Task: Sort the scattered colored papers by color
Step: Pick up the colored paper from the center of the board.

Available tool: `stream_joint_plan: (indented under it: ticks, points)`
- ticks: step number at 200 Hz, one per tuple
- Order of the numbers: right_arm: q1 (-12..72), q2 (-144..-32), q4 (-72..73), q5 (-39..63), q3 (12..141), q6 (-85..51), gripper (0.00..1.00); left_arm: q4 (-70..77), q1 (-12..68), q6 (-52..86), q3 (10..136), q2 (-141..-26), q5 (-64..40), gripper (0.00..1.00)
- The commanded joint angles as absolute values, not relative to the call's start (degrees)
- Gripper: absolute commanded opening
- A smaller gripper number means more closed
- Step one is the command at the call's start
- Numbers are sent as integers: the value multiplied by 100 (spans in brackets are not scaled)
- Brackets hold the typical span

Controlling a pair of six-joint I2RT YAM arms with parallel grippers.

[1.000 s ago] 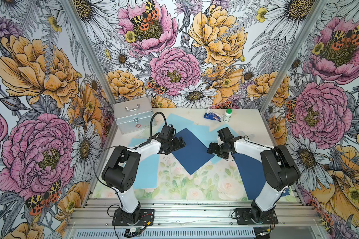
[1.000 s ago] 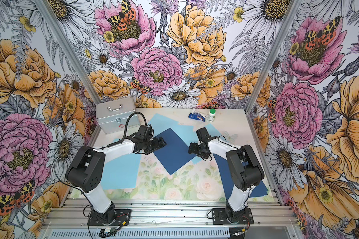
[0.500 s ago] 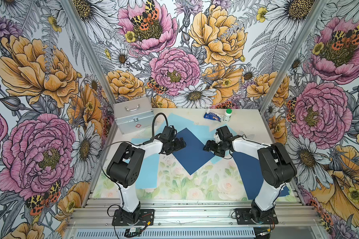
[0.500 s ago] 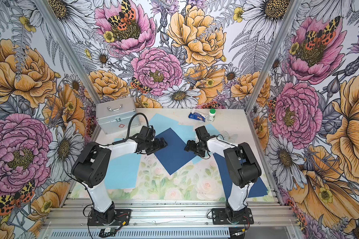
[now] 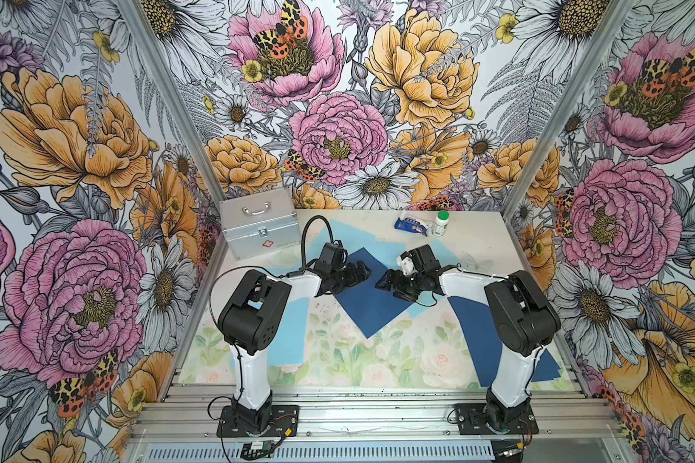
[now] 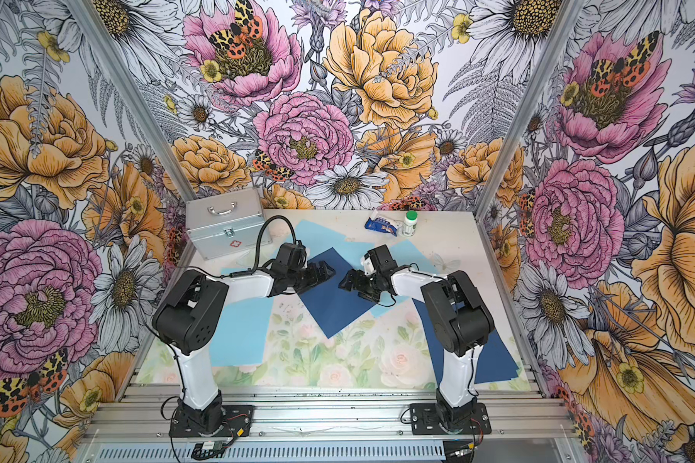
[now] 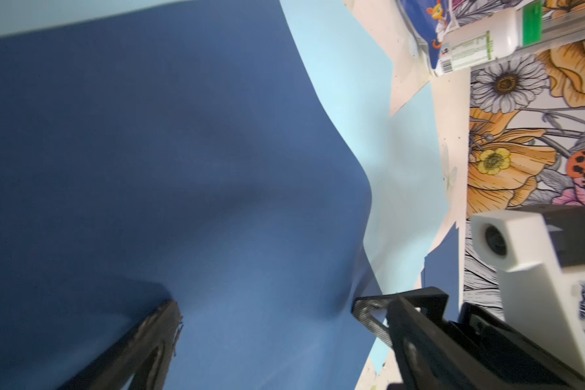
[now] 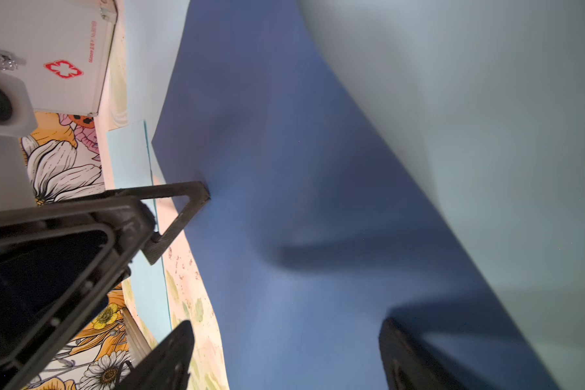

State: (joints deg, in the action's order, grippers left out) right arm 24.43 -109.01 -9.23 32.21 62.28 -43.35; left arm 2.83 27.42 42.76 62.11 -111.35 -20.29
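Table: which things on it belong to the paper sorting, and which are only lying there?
For the job:
- navy sheets: centre, right
- light blue sheets: left, back

Lying about:
- silver case
- printed packet
- white bottle

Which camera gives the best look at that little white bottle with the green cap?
The left wrist view shows the small white bottle with the green cap best: close, label stripes and barcode readable, though its far end is cut off. In both top views it is tiny, standing upright by the back wall. The right wrist view misses it.
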Motion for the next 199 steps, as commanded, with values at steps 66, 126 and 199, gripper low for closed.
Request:
stream_joint_plan:
  ticks: [66,126,199]
  points:
    - [2893,-11599,-1395,3188,6126,-4267,84,648,2898,5047,5981,-11810,-3150,99]
    - [2931,-11618,-1413,3017,6324,-4407,85,1614,3066,5681,5956,-11829,-3882,99]
    - [2921,-11455,-1651,2804,6671,-4678,44,1850,3072,5888,5733,-11358,-4052,99]
